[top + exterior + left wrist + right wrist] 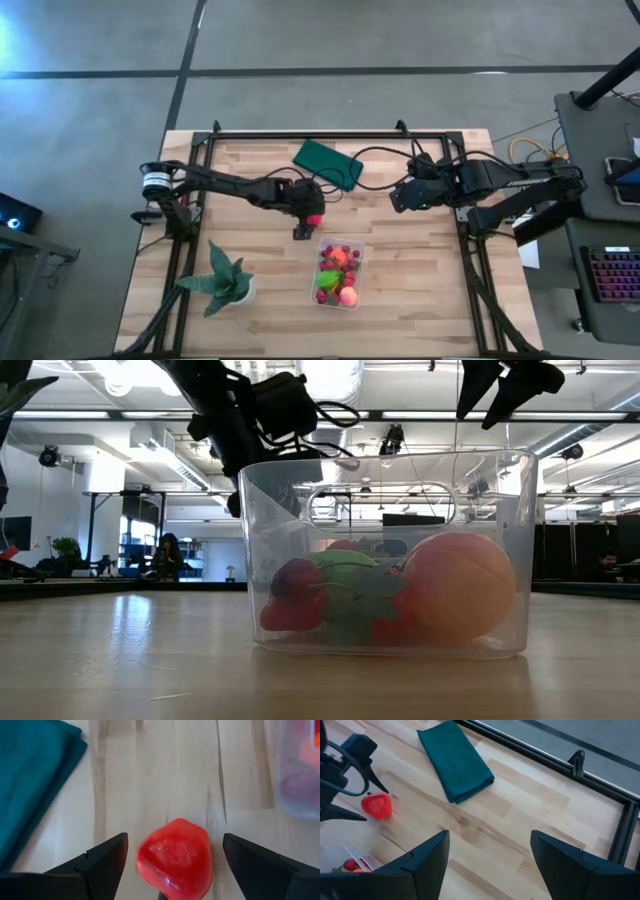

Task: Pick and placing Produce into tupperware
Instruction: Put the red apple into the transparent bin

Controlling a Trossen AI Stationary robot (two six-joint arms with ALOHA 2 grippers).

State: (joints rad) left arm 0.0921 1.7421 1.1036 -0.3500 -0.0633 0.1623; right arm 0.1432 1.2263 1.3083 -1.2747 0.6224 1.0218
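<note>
A glossy red toy piece (175, 857) lies on the wood between the fingers of my open left gripper (175, 845), with a gap on each side; the right wrist view shows the same piece (376, 805). From above, the left gripper (307, 213) is just beyond the far end of the clear tupperware (340, 272). The tupperware (385, 550) holds red, green and orange produce (455, 585). My right gripper (490, 845) is open and hovers over bare wood right of centre (400, 196).
A folded dark green cloth (327, 163) lies near the table's far edge, behind the left gripper. A spiky green potted plant (225, 280) stands near the left front. Black frame rails (300, 134) run along the table's far, left and right edges.
</note>
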